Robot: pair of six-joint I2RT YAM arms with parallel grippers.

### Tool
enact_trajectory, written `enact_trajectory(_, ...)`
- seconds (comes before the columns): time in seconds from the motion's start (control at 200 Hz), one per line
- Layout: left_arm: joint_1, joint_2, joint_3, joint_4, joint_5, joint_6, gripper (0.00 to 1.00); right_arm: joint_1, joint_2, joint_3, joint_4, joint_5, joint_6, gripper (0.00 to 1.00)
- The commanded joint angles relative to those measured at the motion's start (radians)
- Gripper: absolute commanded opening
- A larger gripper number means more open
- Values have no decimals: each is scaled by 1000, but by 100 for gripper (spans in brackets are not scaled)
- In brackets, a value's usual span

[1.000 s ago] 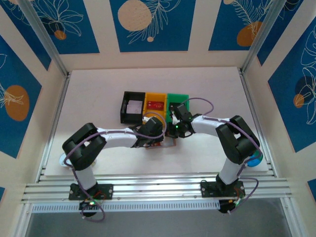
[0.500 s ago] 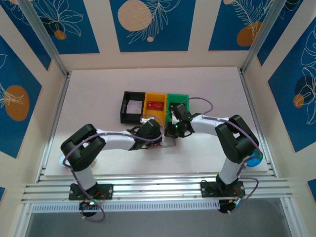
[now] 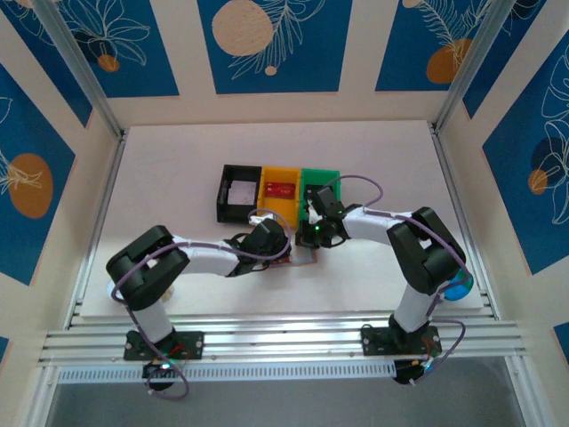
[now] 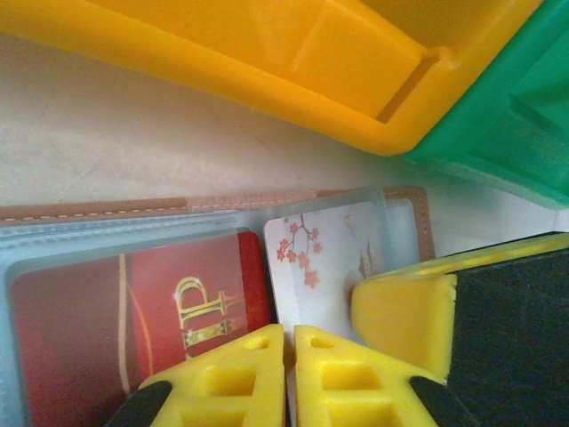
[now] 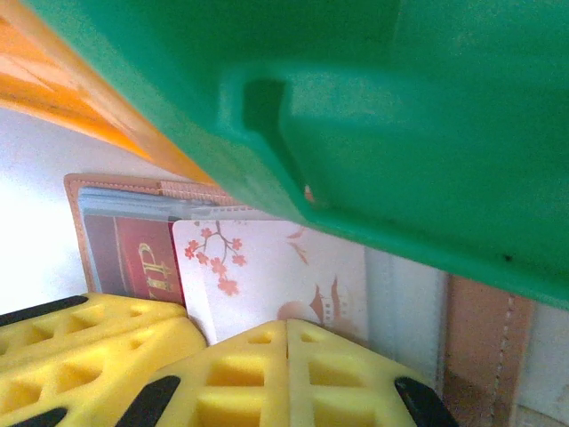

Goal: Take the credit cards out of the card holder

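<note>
two robot arms meet over a small tan-brown leather-like card holder [image 3: 300, 257] lying open on the pale worktop [image 3: 169, 178], just on the near side of the yellow plastic bin [image 4: 222, 44]. seen from above, a black plastic bin [image 3: 222, 194] with a white piece [image 3: 242, 190] inside touches the yellow bin's left wall, and a flat red item [image 3: 280, 189] lies in the yellow bin itself. the left tool [image 4: 289, 340] reaches in from the left of the yellow bin's near wall and points down at the holder. its two yellow fingers are pressed together with only a hairline seam between them, and whether anything is pinched in that seam cannot be told. beyond its tips, in the holder's grey-blue clear pockets, a dark red card [image 4: 133, 311] with a gold letter sits tucked in the left pocket. a white card [image 4: 316, 253] printed with pink blossoms lies just right of it, on the near side of the corner where the yellow bin meets its right-hand neighbour. the right tool [image 5: 286, 336] sets its tips at the near part of that white card, fingers likewise closed flat against each other. the wrist views do not show whether it grips the card or merely presses on it. a green plastic bin [image 5: 400, 107] stands touching the yellow bin's right wall, its side rising just beyond the white card.
</note>
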Motion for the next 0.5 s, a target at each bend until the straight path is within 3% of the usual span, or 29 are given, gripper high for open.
enact_trajectory(0.0, -12, -16, 1, 128, 63, -17, 14, 21, 29, 5, -14, -46, -17, 0)
enact_trajectory(0.08, -13, -13, 6, 141, 75, -14, 19, 21, 30, 5, -11, -52, -17, 0)
enact_trajectory(0.245, -13, -14, -1, 151, 69, -15, 19, 21, 29, 5, -11, -52, -19, 0)
enact_trajectory(0.495, -14, -20, -18, 178, 60, -23, 6, 21, 31, 5, -10, -55, -19, 0)
